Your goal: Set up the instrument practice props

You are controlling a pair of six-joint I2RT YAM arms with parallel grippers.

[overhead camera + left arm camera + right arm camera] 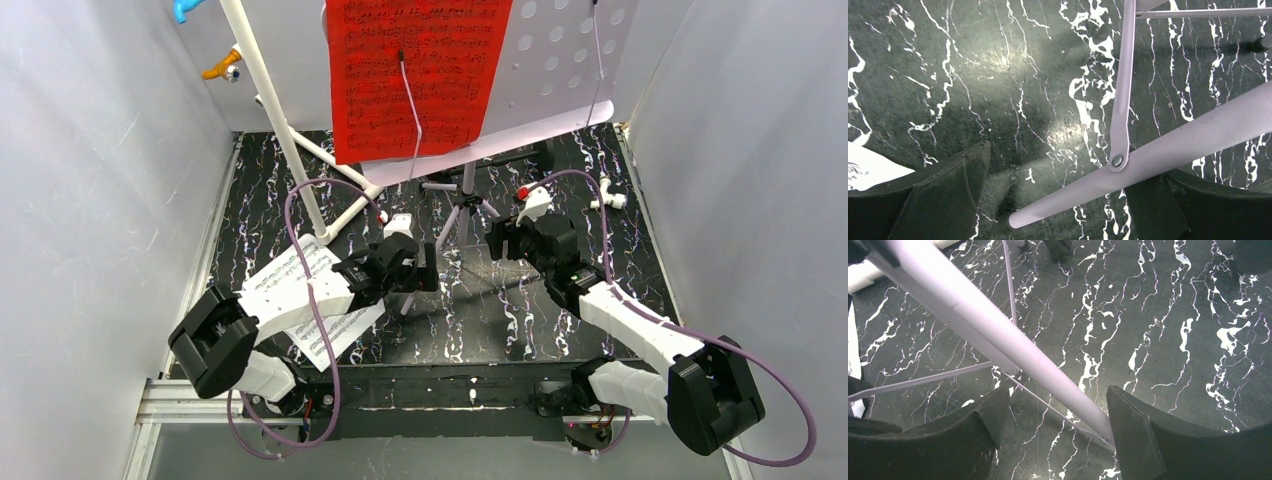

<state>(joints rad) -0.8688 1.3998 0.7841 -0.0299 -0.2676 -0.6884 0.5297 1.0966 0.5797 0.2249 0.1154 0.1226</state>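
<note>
The stand (560, 90) sits back centre on my table (480, 320), a sheet (420, 70) on its desk, the pipe frame (270, 110) to its left. In front, my left gripper (418, 280) and right gripper (500, 243) each straddle one of its legs. Another sheet (300, 275) lies under my left arm.

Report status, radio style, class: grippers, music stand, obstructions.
Left gripper open, straddling a stand leg. Right gripper open around a stand leg. Music stand upright, red music sheet on it. White music sheet under left arm; PVC frame close beside stand.
</note>
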